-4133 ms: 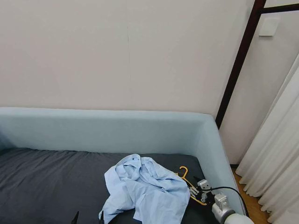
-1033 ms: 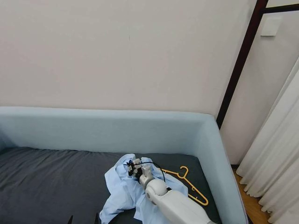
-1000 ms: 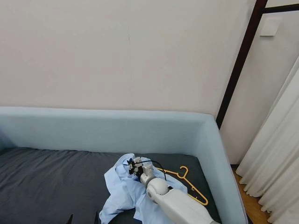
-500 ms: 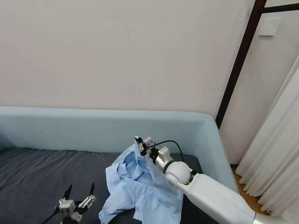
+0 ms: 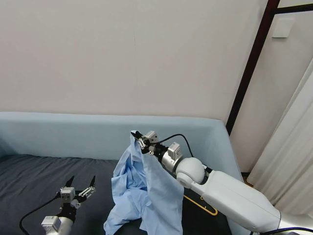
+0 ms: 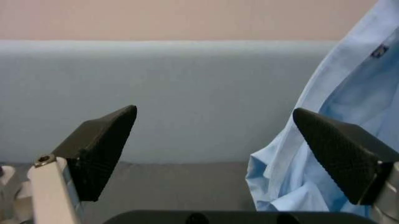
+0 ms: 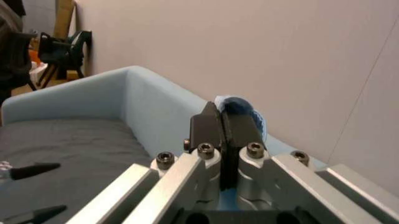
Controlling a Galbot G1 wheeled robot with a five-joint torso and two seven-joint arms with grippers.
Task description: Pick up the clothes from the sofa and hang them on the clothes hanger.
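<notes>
Clamped shut on a bunched edge of the blue shirt [image 5: 149,193], my right claw [image 5: 139,141] holds it up above the dark seat [image 5: 34,178] of the sofa [image 5: 73,137], level with the top of the sofa's pale blue back. In my right wrist view the two fingers are pressed together with a fold of blue cloth pinched between their tips. From that grip the shirt hangs down in long folds, and its lower part lies crumpled on the sofa's seat, towards the sofa's right end.

My left claw [image 5: 78,187] hovers low over the seat, near the shirt on its left side and apart from it. Its fingers are spread wide with nothing between them. In my left wrist view they point at the sofa's back, with the shirt's edge just beside one fingertip.

An orange hanger [image 5: 208,209] lies flat on the seat at the sofa's right end, partly hidden behind my right arm.
</notes>
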